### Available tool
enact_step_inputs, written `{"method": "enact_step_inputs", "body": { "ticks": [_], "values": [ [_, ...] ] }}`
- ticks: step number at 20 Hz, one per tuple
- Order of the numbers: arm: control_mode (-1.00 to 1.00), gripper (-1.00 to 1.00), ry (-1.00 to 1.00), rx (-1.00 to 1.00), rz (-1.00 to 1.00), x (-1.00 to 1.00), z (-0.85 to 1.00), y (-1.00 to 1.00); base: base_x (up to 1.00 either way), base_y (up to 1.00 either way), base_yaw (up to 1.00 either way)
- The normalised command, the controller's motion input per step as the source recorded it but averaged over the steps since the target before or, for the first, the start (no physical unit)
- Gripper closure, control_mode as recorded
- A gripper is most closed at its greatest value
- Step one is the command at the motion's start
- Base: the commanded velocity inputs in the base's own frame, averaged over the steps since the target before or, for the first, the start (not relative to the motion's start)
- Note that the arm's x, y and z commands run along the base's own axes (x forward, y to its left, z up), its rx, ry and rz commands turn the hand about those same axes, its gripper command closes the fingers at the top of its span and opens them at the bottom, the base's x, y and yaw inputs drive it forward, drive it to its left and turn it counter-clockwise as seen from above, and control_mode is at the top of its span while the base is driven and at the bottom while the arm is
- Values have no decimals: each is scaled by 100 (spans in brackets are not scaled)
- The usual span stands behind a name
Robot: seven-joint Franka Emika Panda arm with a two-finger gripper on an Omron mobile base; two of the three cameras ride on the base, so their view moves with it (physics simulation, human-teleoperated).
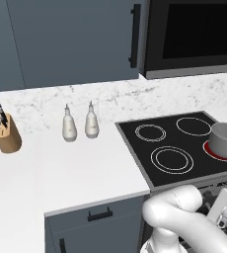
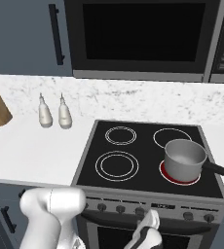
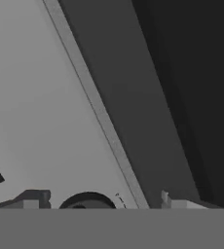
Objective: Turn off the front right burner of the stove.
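Claw [image 3: 102, 200] fingers spread, straddling round knob [image 3: 87, 201] w/o touching, arm bent low at stove [image 2: 148, 146] front, burner [image 2: 179, 175] glowing red

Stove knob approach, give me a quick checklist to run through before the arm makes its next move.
1. Front right burner glowing red, so not off yet: not ok.
2. Pot sits on that burner, clear of the knobs: ok.
3. Gripper fingers apart, a round knob between them: ok.
4. Fingers touching the knob: cannot tell.
5. Whether that knob runs the front right burner: cannot tell.
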Motion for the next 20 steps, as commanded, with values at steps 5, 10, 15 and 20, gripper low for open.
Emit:
{"method": "enact_step_inputs", "body": {
  "ticks": [5, 10, 15, 20],
  "values": [
    [-100, -100, -13, 8, -7, 9, -1, 0, 0, 0, 0],
    [-100, -100, -15, 7, -9, 11, 0, 13, 0, 0, 0],
    [-100, -100, -7, 1, -11, 15, 0, 16, 0, 0, 0],
    [-100, -100, -2, 0, -10, 33, 9, 15, 0, 0, 0]
  ]
}}
